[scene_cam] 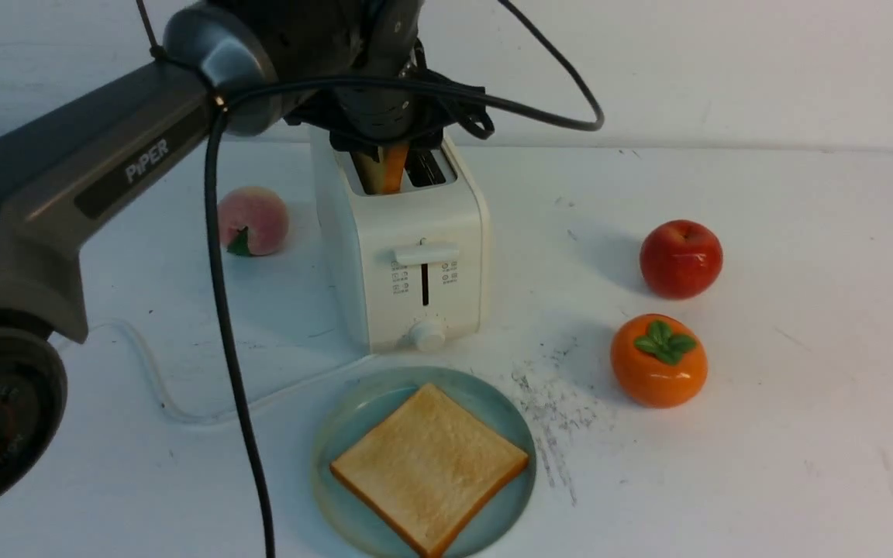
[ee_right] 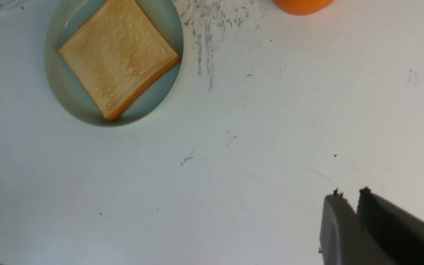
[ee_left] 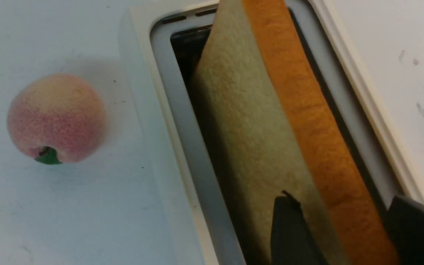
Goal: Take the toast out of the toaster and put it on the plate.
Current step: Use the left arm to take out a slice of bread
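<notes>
Toast [scene_cam: 429,465] lies on plate [scene_cam: 360,404] up front. Left hand [ee_left: 341,197] points down, open around another slice [ee_left: 248,129] in toaster [scene_cam: 415,225]; its wrist view shows this best. Right hand [ee_right: 349,192], barely open, holds nothing.

Bright, even light from the right throws soft shadows leftward off the toaster [scene_cam: 408,256] and apple [scene_cam: 680,258] (the white table [scene_cam: 764,465] looks faintly bluish). Near its lens, the left gripper [ee_left: 342,200] blurs dark.
</notes>
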{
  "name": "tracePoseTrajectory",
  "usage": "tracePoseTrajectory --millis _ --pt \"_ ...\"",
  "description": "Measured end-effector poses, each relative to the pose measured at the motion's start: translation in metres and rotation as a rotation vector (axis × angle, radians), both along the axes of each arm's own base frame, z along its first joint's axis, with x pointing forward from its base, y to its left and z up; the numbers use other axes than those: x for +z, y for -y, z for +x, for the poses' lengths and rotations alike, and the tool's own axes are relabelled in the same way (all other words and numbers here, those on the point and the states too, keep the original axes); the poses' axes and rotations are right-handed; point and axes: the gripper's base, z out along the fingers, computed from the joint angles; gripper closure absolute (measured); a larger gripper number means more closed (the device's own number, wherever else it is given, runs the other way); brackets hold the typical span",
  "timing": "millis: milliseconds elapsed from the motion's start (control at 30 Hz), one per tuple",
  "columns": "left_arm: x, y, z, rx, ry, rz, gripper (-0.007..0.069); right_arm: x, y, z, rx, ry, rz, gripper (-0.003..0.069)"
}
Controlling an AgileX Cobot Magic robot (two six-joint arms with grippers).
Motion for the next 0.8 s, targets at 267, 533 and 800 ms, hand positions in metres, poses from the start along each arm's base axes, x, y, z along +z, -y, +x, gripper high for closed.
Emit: tracePoseTrajectory --millis 267,533,800 --pt "-0.014 -0.001 0.01 0.071 0.02 0.02 0.0282 0.0 0.0 0.0 0.001 0.0 0.0 0.0572" --pt "-0.018 -0.001 0.014 0.08 0.041 0.023 0.03 0.0 0.0 0.0 0.021 0.008 -0.012 0.0562" --pt "-0.015 -0.004 0.016 0.084 0.076 0.078 0.051 0.0 0.0 0.0 0.021 0.008 -0.011 0.0553"
